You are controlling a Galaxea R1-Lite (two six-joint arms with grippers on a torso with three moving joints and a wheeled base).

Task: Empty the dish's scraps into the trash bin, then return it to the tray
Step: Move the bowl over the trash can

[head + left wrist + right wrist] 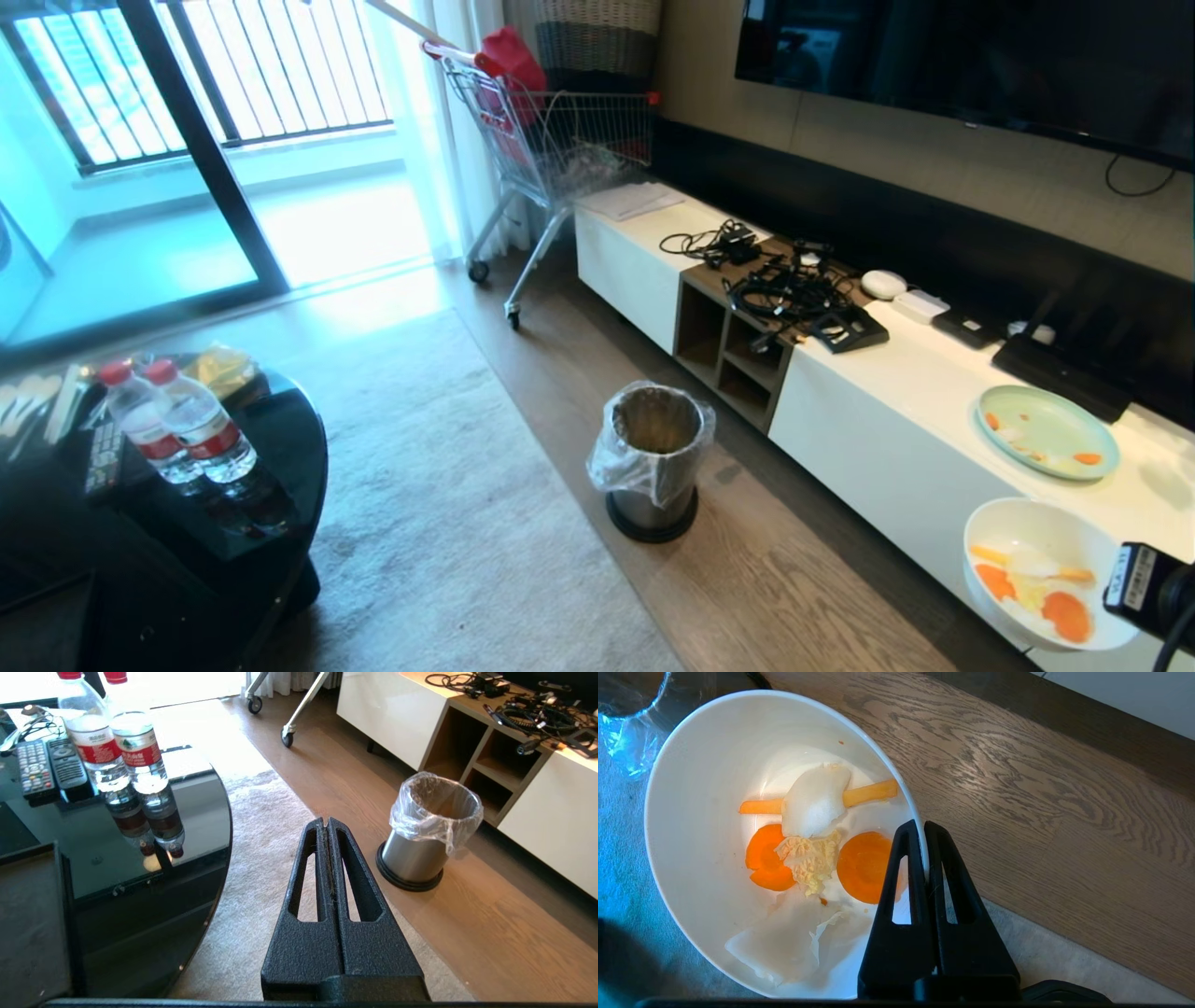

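The dish (pixel 705 826) hangs over the wooden floor (pixel 1041 812) near the trash bin (pixel 652 457), its rim pinched by the right gripper (pixel 923 828), scraps (pixel 812 844) inside. The left gripper (pixel 326 823) idles, pressed together.

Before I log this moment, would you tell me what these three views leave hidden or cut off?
- Head view: the right gripper is past the right edge; only its camera housing shows beside the dish.
- All views: the trash bin floor is hidden by its own wall.
- Left wrist view: the tray is cut by the edge.
- Right wrist view: the fingers cover part of the scraps.
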